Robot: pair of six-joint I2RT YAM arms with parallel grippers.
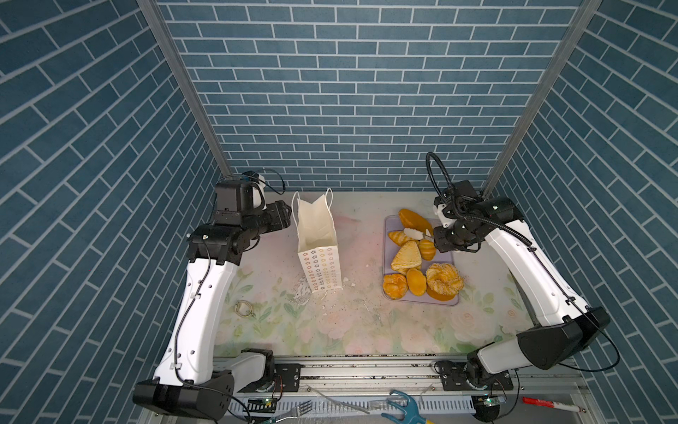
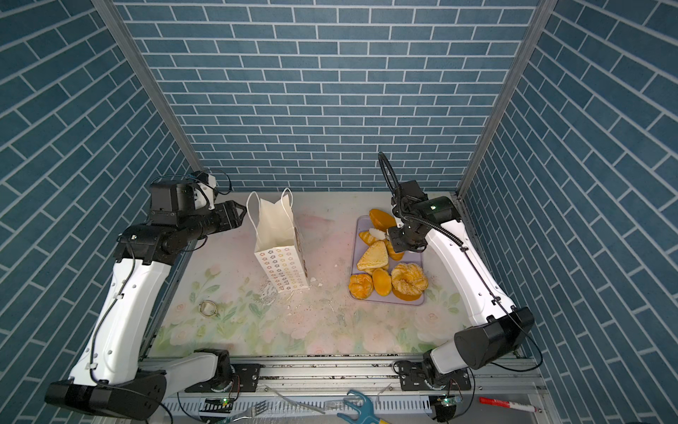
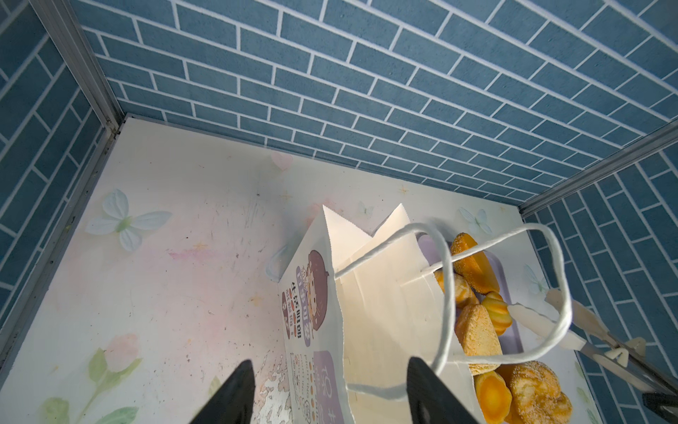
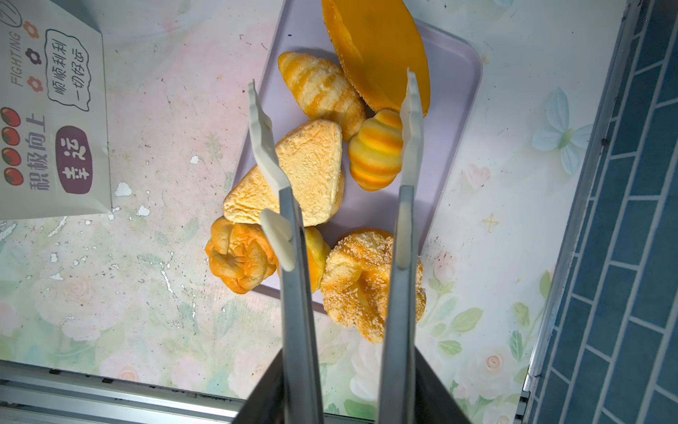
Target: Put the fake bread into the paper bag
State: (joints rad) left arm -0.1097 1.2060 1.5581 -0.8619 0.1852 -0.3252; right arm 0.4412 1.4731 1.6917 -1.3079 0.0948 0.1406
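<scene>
The white paper bag (image 1: 317,238) (image 2: 275,238) stands upright with its mouth open, left of the table's middle. My left gripper (image 1: 285,216) (image 3: 332,363) is open beside the bag's upper left rim. In the left wrist view that rim runs between the two black fingers. The fake bread lies on a lavender tray (image 1: 448,298): an oval loaf (image 1: 414,219), a triangle (image 4: 312,172), croissants (image 4: 323,88), buns and a sugar twist (image 1: 444,278). My right gripper (image 1: 440,238) (image 4: 348,389) is shut on metal tongs (image 4: 295,264). Their white tips are spread above the triangle and a small croissant (image 4: 374,150).
A small metal ring (image 1: 245,308) lies on the floral mat at the left. White flakes are scattered in front of the bag. On the front rail lie a fork (image 1: 293,411), a blue tool (image 1: 403,407) and a red marker (image 1: 543,403). Brick-pattern walls close in three sides.
</scene>
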